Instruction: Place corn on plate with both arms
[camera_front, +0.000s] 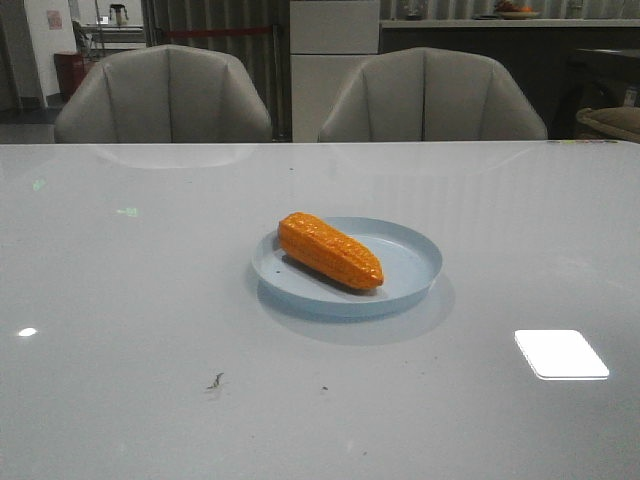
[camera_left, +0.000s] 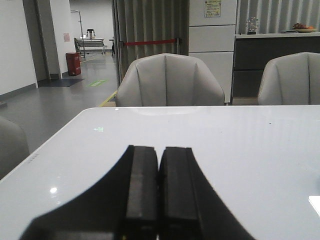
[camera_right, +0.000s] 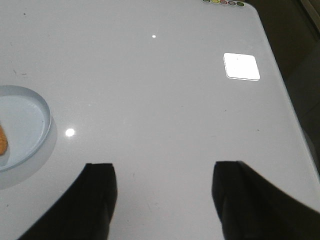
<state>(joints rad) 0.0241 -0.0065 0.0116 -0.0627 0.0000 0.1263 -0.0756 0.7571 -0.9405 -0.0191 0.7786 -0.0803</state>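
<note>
The orange corn (camera_front: 330, 250) lies on its side on the pale blue plate (camera_front: 415, 258) at the middle of the table, its thin end toward the front right. Neither arm shows in the front view. My left gripper (camera_left: 159, 150) is shut and empty above bare table, with a sliver of the plate but no corn in its view. My right gripper (camera_right: 165, 167) is open and empty over bare table; the plate (camera_right: 30, 112) lies off to one side of it, with a sliver of corn (camera_right: 2, 142) at the frame edge.
The table (camera_front: 120, 330) is white and glossy with light reflections (camera_front: 561, 354) on it. Two grey chairs (camera_front: 165, 95) (camera_front: 432, 98) stand behind its far edge. The table's right edge (camera_right: 287, 100) shows in the right wrist view.
</note>
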